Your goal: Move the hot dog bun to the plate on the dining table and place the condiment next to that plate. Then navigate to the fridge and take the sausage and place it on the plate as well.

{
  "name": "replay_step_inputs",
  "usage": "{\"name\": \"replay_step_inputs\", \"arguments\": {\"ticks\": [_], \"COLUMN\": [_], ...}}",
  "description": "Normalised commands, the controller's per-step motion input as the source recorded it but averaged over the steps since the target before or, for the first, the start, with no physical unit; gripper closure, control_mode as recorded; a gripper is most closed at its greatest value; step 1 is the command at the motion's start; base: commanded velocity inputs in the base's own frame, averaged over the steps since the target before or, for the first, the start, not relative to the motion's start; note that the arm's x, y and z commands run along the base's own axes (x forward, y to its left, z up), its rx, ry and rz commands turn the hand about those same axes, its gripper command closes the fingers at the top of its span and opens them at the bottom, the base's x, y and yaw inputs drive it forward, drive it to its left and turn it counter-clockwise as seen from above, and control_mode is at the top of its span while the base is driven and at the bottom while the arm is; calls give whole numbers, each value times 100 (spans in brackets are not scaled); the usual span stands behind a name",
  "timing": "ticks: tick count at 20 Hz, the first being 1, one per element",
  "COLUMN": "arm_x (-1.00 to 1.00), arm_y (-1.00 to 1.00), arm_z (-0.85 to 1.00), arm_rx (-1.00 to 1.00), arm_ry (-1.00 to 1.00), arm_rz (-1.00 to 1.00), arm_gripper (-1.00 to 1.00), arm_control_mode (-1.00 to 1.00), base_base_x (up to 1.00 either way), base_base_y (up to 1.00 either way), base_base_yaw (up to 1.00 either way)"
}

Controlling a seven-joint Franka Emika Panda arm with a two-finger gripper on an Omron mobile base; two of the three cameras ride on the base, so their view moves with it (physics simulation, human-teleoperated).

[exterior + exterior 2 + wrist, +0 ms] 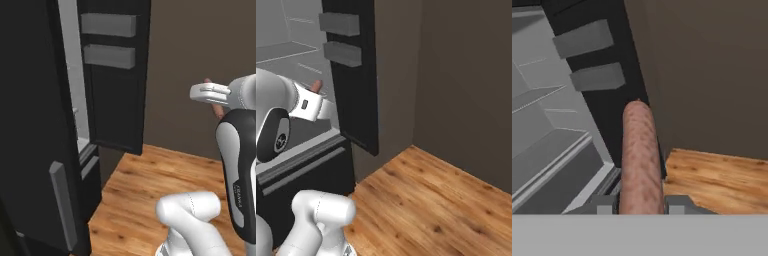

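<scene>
Between the claw's tips: the sausage (641,155), pinched around its middle, lying across the claw (641,206) with an end sticking out on either side.
Claw state: closed on the sausage, one dark tip on either side of it (the jaws stand only narrowly apart, since the sausage is slim).
Ahead and to one side of the claw: the fridge (559,145), door swung wide, grey shelves and a drawer front showing inside.
Beyond the claw's far end: the black door edge with two grey bins, then a plain brown wall.
Below the claw: wood floor (722,180), well apart from the sausage.
Seen from the base: the claw (212,100) rides high beside the open fridge (45,150), a pinkish end of the sausage (217,109) peeping past the white hand.
Likely handling: light, a little soft and smooth-skinned, so it may slide or droop when held by one end.
Best hold, as I judge it: near the middle, as now (less lever, less swing), squeezed gently across its thin width.
Risk: a fast turn toward the plate could swing the free ends and work it loose.
</scene>
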Motion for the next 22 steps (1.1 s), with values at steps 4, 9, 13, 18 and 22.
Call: {"name": "replay_step_inputs", "arguments": {"ticks": [4, 9, 13, 18, 22], "arm_x": [0, 0, 0, 0, 0], "arm_y": [0, 0, 0, 0, 0], "arm_z": [0, 0, 0, 0, 0], "arm_rx": [0, 0, 0, 0, 0], "arm_ry": [0, 0, 0, 0, 0], "arm_rz": [0, 0, 0, 0, 0], "arm_gripper": [100, 100, 100, 100, 100], "arm_control_mode": [100, 100, 100, 100, 100], "base_base_x": [-99, -100, -100, -100, -100], "base_base_y": [5, 3, 0, -1, -23], "base_base_yaw": [-65, -64, -52, -49, -41]}}
